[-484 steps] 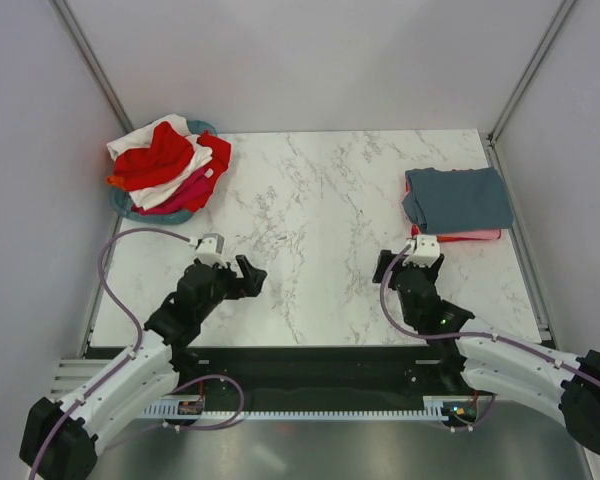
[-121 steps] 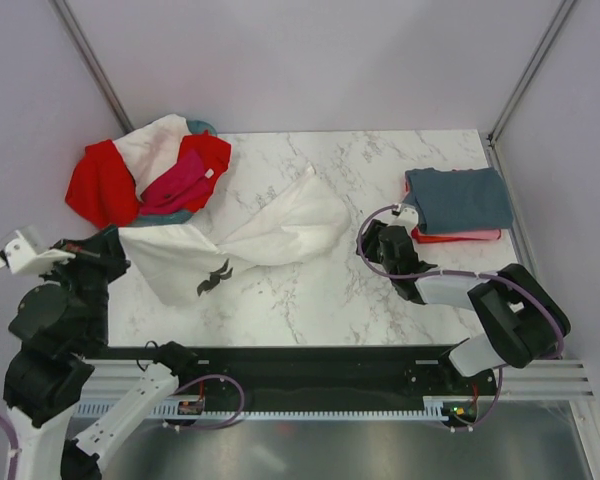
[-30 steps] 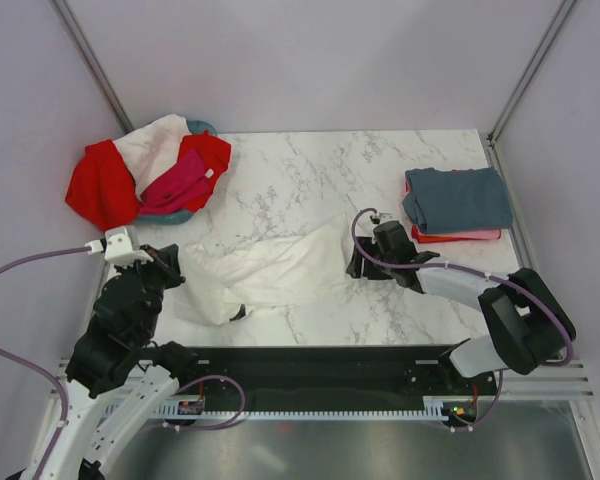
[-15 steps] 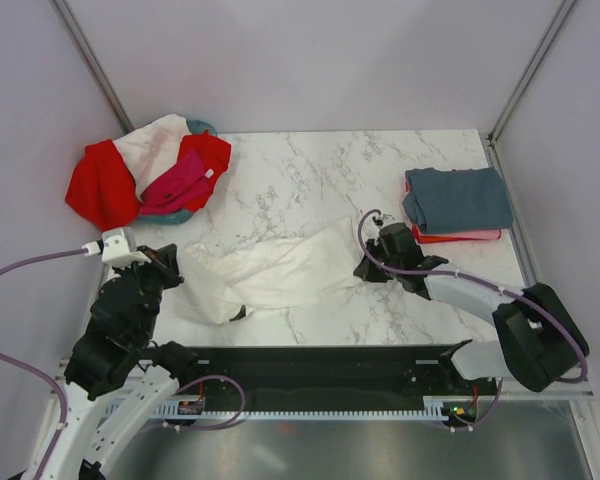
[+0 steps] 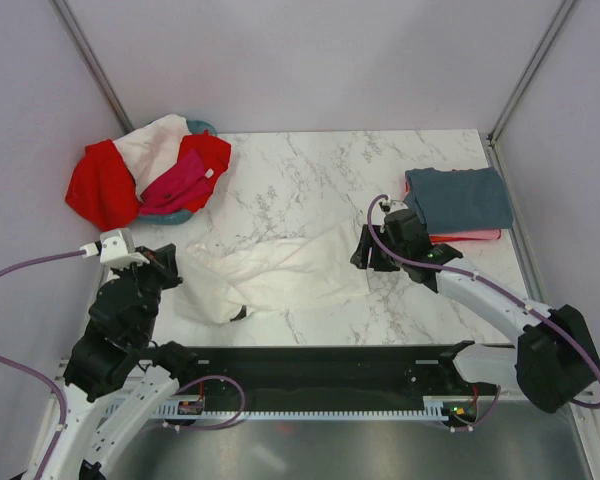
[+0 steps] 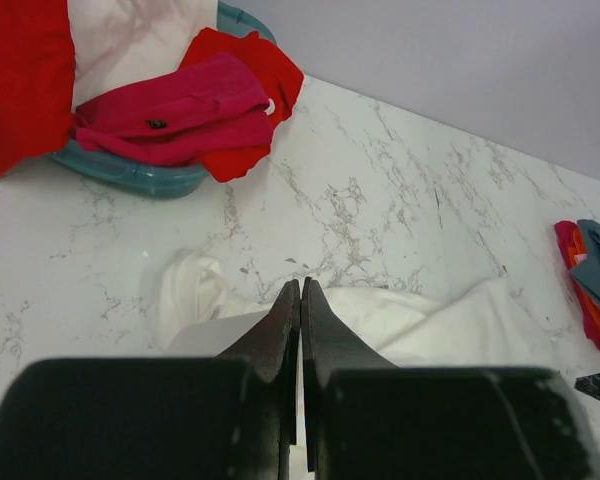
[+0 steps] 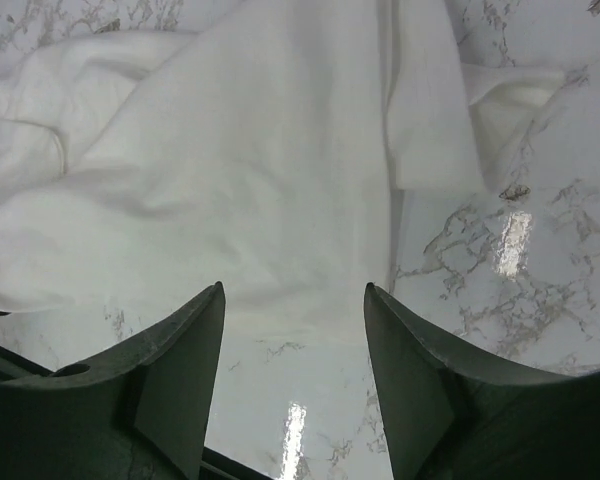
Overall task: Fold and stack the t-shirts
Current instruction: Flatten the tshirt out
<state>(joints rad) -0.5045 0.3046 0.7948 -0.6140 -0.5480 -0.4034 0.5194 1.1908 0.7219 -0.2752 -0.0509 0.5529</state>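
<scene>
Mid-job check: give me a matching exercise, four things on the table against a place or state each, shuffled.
1. white t-shirt
2. grey-blue t-shirt
3. magenta t-shirt
4. right end effector

A. folded, far right
B. open
C. heaped on the teal basket
D. rumpled, between the arms

Pairs: 1-D, 2-A, 3-C, 4-B
</scene>
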